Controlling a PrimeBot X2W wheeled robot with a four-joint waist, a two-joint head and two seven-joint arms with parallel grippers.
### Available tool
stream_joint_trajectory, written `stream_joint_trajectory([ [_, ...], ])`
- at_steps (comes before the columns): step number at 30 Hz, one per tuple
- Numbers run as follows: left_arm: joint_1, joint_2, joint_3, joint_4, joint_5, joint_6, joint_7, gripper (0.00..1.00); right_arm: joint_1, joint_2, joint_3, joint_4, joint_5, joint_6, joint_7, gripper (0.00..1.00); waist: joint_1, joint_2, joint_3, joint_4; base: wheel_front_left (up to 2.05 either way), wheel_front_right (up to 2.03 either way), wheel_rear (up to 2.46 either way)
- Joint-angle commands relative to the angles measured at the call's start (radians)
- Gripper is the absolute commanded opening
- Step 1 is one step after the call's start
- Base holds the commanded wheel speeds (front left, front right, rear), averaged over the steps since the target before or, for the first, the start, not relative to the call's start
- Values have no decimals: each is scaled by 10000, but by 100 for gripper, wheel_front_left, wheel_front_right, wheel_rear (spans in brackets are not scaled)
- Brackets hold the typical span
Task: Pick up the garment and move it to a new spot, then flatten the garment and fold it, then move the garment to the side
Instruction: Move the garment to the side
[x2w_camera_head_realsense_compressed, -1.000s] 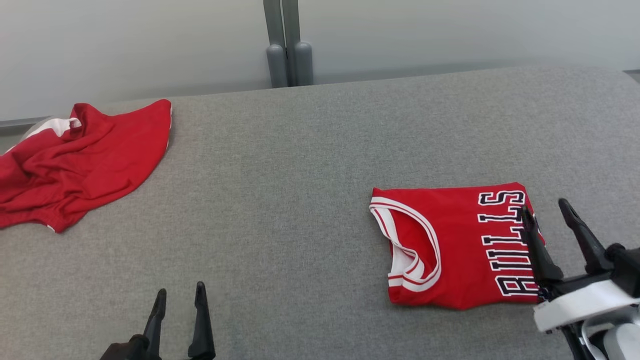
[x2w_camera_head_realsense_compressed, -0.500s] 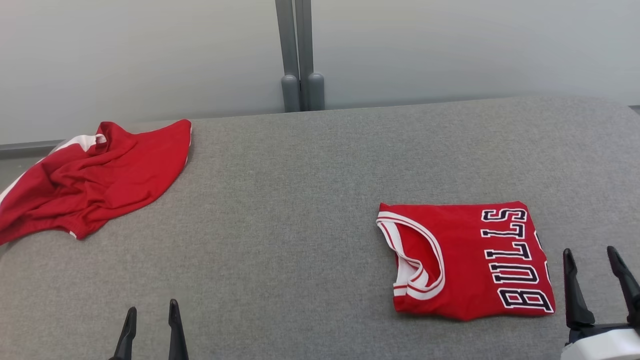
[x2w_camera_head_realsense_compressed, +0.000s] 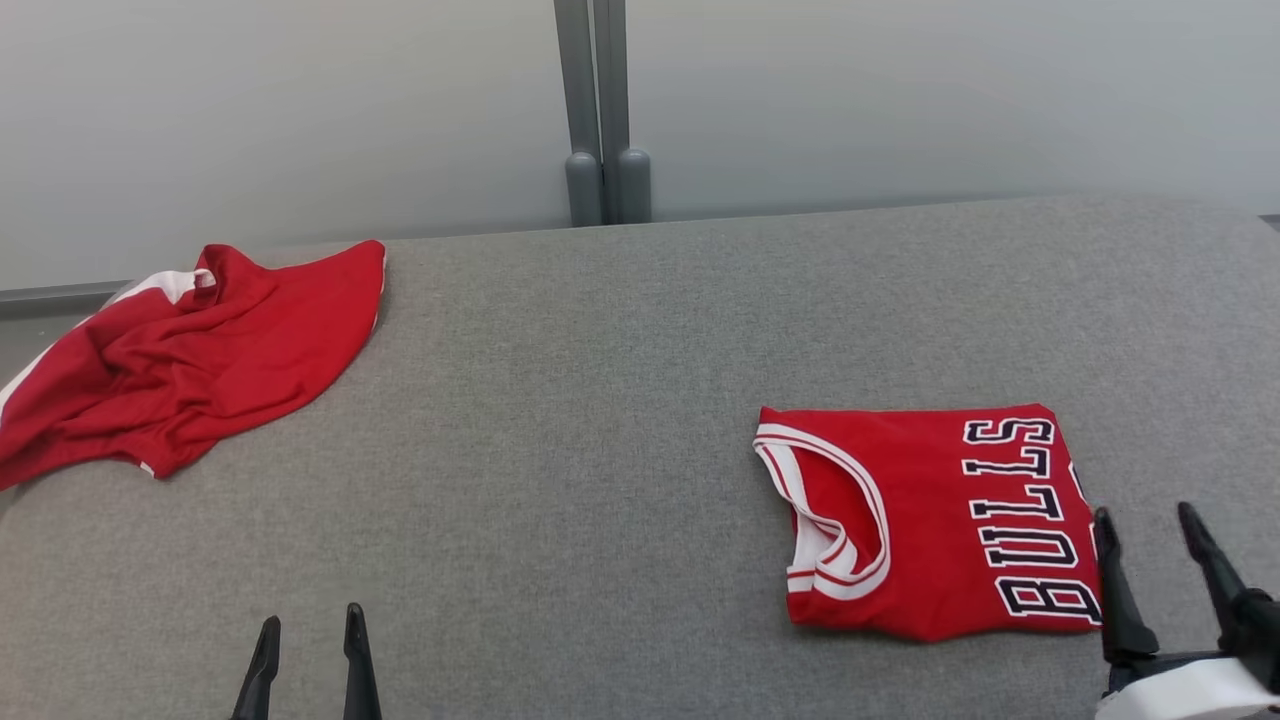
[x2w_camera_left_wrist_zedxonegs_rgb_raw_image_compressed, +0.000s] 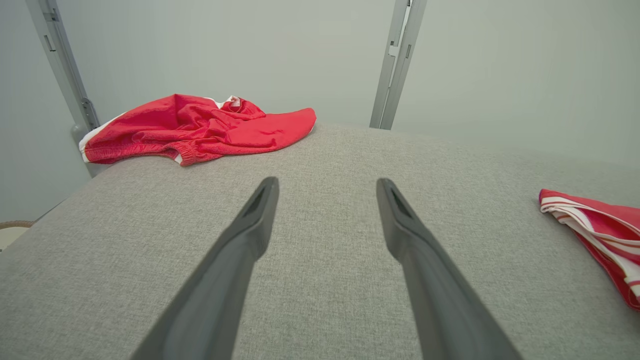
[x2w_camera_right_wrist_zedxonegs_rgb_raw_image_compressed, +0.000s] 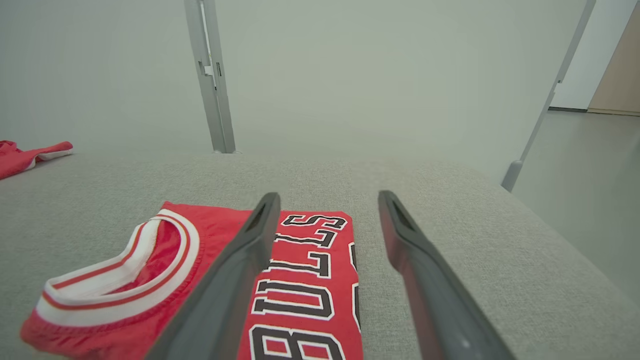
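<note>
A folded red jersey (x2w_camera_head_realsense_compressed: 925, 520) with white trim and "BULLS" lettering lies flat on the right half of the grey table (x2w_camera_head_realsense_compressed: 600, 420). The right wrist view shows this jersey (x2w_camera_right_wrist_zedxonegs_rgb_raw_image_compressed: 300, 280) beneath my right fingers. My right gripper (x2w_camera_head_realsense_compressed: 1147, 515) is open just off the jersey's right edge, holding nothing. Low at the left, my left gripper (x2w_camera_head_realsense_compressed: 308, 618) hovers open and empty over bare table. The jersey's collar edge (x2w_camera_left_wrist_zedxonegs_rgb_raw_image_compressed: 600, 225) appears at the right of the left wrist view.
A crumpled red garment (x2w_camera_head_realsense_compressed: 180, 350) with white trim lies at the table's far left corner, also in the left wrist view (x2w_camera_left_wrist_zedxonegs_rgb_raw_image_compressed: 200, 127). A grey post (x2w_camera_head_realsense_compressed: 600, 110) stands behind the table against the pale wall. Floor drops off past the table's right edge (x2w_camera_right_wrist_zedxonegs_rgb_raw_image_compressed: 575, 250).
Over the last second my right gripper pulled back off the jersey's right edge toward me, then edged slightly left. The head camera tilted up early on. The jersey stayed put.
</note>
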Motion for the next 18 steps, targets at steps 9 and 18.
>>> stream_joint_trajectory([
  [9,-723,28,-347,-105,134,-116,-1,100,-2642,-1539,1237,3199,2046,-8,2028,100,0,0,1050,-179,0,0,0],
  [18,-1211,28,-538,-17,84,41,-1,100,-4152,-2083,2321,5454,3223,-1,3239,100,0,0,1535,221,0,0,0],
])
